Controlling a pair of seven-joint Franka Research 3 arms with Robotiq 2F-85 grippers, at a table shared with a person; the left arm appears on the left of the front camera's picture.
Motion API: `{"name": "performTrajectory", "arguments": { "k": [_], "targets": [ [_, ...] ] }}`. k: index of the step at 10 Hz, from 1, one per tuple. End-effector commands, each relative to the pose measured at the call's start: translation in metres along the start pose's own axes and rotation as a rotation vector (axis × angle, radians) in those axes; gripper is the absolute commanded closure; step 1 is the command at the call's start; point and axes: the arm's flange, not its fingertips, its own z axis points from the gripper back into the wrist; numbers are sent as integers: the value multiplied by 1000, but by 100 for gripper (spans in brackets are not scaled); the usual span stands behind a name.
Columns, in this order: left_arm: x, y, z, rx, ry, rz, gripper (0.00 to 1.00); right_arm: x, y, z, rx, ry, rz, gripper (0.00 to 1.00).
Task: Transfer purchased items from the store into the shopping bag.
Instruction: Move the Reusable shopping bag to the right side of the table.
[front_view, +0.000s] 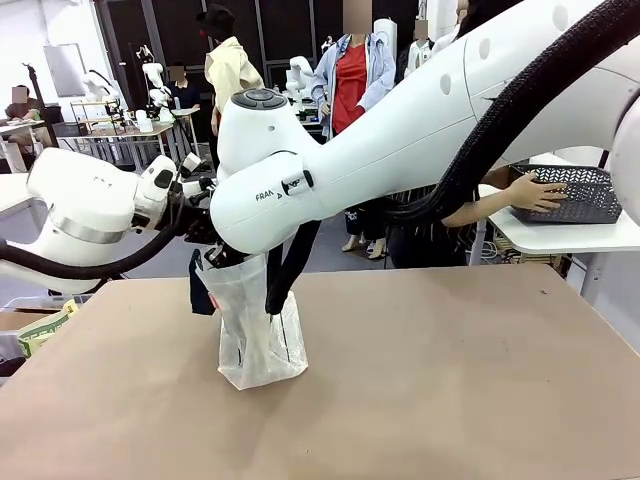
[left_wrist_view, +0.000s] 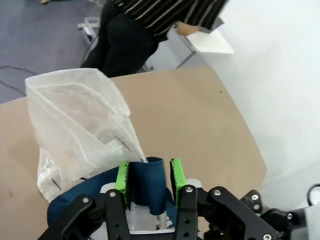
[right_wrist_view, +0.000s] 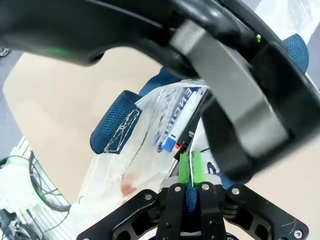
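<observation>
1. Looking at the shopping bag (front_view: 258, 330), we see it standing upright on the table (front_view: 450, 380), left of the middle, with both arms gathered over its mouth.
2. Our left pincer (left_wrist_view: 149, 181) is closing on a navy strap handle (left_wrist_view: 150, 185), the fabric bunched between the green pads (left_wrist_view: 123, 179).
3. Our right pincer (right_wrist_view: 190, 172) is squeezed fully closed on a thin bit of blue strap, right at the bag's rim. So only the right handle looks pinned so far; pinning both should keep the mouth spread.
4. Handling-wise, we'd guess the bag is super light and floppy. The thin film crumples and would fold over or slide on the table if a handle were let go. The woven straps are the sensible place to hold; the plastic itself looks slippery and easy to tear.
5. Through the film in the right wrist view we can make out a packet with a blue end (right_wrist_view: 172, 140) and printed lettering, so something's already inside.
6. The basket (front_view: 570, 195) sits on a separate white side table (front_view: 560, 235) far right, well apart from the bag, with a person's hand (front_view: 535, 190) on it.
7. The table is plain brown, flat and matte. The room behind is a busy lab with other benches and people standing about.
</observation>
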Motion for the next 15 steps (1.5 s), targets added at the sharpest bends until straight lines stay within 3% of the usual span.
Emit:
{"name": "performTrajectory", "arguments": {
  "k": [1,2,3,14,15],
  "targets": [
    [9,9,-15,46,31,56,78,3,2,-4,-22,-23,16,100],
    [8,8,-16,69,39,70,97,2,4,-3,-21,-24,13,100],
    [8,9,-17,79,49,89,100,2,4,-2,-22,-22,16,100],
    [10,14,-15,85,80,125,100,-2,-1,2,-37,-58,-26,100],
    [10,15,-15,84,78,127,100,-3,-2,6,-38,-58,-26,80]
  ]
}}
